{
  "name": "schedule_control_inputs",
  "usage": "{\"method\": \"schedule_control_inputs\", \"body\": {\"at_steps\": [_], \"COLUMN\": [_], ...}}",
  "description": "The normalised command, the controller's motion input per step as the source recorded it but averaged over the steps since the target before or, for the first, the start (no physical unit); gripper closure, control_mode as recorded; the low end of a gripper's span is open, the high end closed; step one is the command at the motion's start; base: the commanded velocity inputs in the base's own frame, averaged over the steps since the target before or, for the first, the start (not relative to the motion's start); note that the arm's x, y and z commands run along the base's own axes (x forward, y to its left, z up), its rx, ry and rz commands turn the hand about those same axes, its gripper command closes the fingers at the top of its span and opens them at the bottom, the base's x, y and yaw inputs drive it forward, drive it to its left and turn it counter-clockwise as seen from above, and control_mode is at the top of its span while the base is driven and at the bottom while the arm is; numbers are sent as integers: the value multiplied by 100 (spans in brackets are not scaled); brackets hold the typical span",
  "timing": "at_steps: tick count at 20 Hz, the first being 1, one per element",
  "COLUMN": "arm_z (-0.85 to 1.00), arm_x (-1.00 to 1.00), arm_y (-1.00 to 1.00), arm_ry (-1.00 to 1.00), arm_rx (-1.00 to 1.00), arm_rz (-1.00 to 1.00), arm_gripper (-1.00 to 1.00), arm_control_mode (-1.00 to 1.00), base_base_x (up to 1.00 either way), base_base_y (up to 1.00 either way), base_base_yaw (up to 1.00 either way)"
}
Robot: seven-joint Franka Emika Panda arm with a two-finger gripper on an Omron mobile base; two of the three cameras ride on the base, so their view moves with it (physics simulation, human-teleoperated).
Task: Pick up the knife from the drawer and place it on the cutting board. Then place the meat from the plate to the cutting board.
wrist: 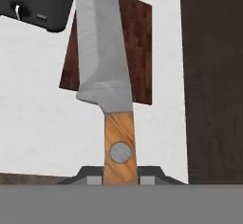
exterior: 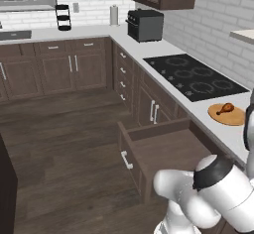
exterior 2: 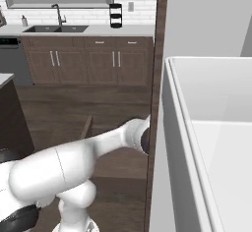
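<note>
Knife (wrist: 107, 71) first: in the hand view its wooden handle stands between the dark finger tips, so your gripper (wrist: 120, 176) is clamped on the handle, and the grey blade points away from the camera. Under the blade you see a dark red-brown cutting board (wrist: 139, 52) on the white counter (wrist: 38, 123), with a black appliance (wrist: 35, 2) at the far corner. To do this step well, I think you should lower slowly, keep the blade flat over the board, and let go only when the whole knife rests on the wood. From the left base view, the drawer (exterior: 163, 151) is open, and the meat (exterior: 225, 108) lies on the plate (exterior: 233, 118) beside the stove (exterior: 196, 77), not yet moved.
</note>
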Motion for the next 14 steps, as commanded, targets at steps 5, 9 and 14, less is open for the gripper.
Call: {"method": "schedule_control_inputs", "body": {"at_steps": [5, 9, 14], "arm_z": [-35, -26, -21], "arm_x": [-23, 0, -3], "arm_y": [-84, -100, -75], "arm_ry": [31, 0, -6], "arm_rx": [0, 16, 26], "arm_rz": [-9, -10, -1], "arm_gripper": [100, 100, 100], "arm_control_mode": [-100, -100, -100], "base_base_x": [0, 0, 0], "base_base_y": [0, 0, 0], "base_base_yaw": [0, 0, 0]}}
